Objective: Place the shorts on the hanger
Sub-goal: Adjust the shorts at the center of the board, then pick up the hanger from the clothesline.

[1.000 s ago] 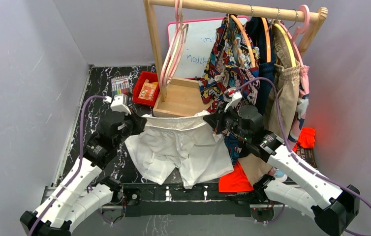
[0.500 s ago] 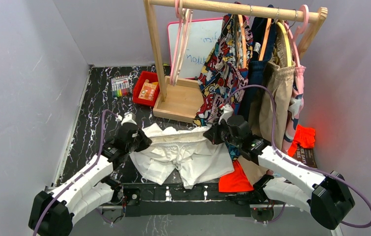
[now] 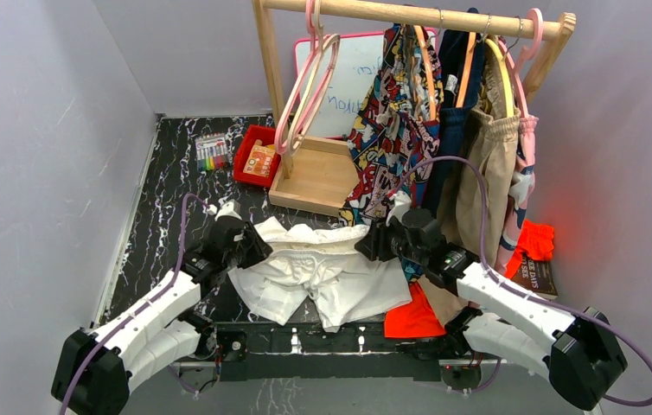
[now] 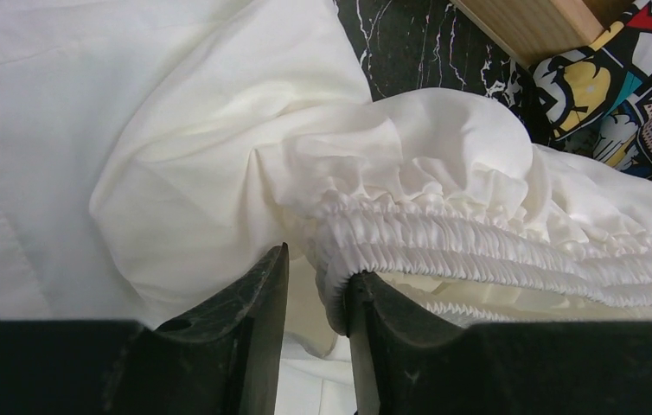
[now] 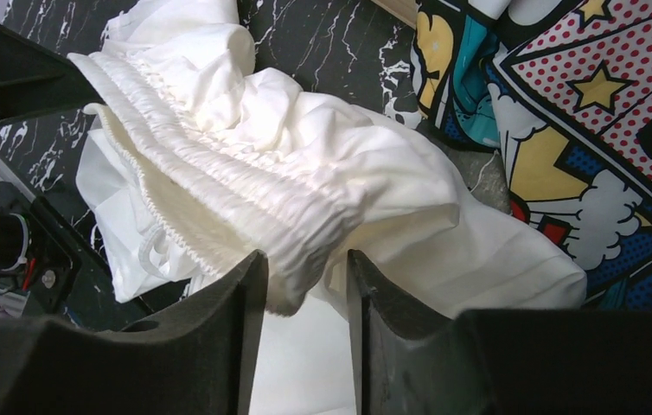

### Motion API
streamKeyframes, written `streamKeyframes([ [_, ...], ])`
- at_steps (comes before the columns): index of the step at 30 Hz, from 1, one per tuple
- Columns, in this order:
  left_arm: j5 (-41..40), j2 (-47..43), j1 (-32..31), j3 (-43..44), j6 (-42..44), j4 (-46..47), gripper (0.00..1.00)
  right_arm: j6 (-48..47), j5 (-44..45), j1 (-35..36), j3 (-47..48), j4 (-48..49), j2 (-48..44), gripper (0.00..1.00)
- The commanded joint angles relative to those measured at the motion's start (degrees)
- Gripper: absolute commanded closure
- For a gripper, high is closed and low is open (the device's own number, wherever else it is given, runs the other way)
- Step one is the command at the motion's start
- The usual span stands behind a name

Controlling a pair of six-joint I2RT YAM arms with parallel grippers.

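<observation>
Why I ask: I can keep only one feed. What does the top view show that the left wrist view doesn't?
Only the top view: the right claw, the clothes rack, the red tray. Only the left wrist view: the gathered waistband loose between the left claw's opening fingers. Both: the white shorts and the comic-print garment beside them.

Overhead camera looks down from behind; both wrist cameras, close-up, share the shorts [image 4: 175,130].
</observation>
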Motion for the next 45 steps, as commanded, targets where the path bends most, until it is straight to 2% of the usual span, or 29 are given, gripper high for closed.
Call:
streamKeyframes([
  [1,0.4,-0.2,-0.1,0.2,0.2,-0.3,0.67,1.1,-2.4,-0.1,0.9,-1.9,-1.5,0.50],
  [5,0.0,-0.5,-0.2,1.2,0.4,-1.6,0.49,1.0,-3.0,-0.1,1.9,-3.9,-3.2,0.42],
  [10,-0.3,-0.9,-0.2,2.5,0.6,-3.3,0.34,1.0,-3.5,-0.1,3.3,-6.8,-5.3,0.35],
  [15,-0.7,-2.1,-0.2,4.7,1.7,-5.7,0.26,0.6,-4.6,-0.1,6.1,-11.1,-8.1,0.27],
  [18,-0.9,-2.6,-0.2,7.7,3.4,-7.7,0.16,-0.5,-5.9,-0.1,9.0,-14.2,-9.9,0.17],
  [21,-0.9,-3.1,-0.2,10.5,5.1,-9.8,0.02,-1.8,-6.8,-0.1,12.3,-17.4,-11.1,0.15],
  [33,-5.3,-7.9,-0.1,19.2,11.2,-20.1,0.01,-8.3,-10.4,-0.1,22.2,-26.7,-14.1,0.13],
  [38,-9.3,-11.2,-0.1,22.1,15.8,-21.6,0.02,-12.4,-10.7,-0.1,29.8,-30.5,-13.5,0.13],
  [42,-11.5,-12.8,-0.2,24.0,19.9,-21.7,0.02,-13.7,-12.4,-0.1,36.2,-31.1,-13.0,0.14],
  [45,-13.0,-13.1,-0.1,24.5,21.7,-21.2,0.02,-12.6,-12.0,-0.1,38.6,-27.8,-13.1,0.14],
])
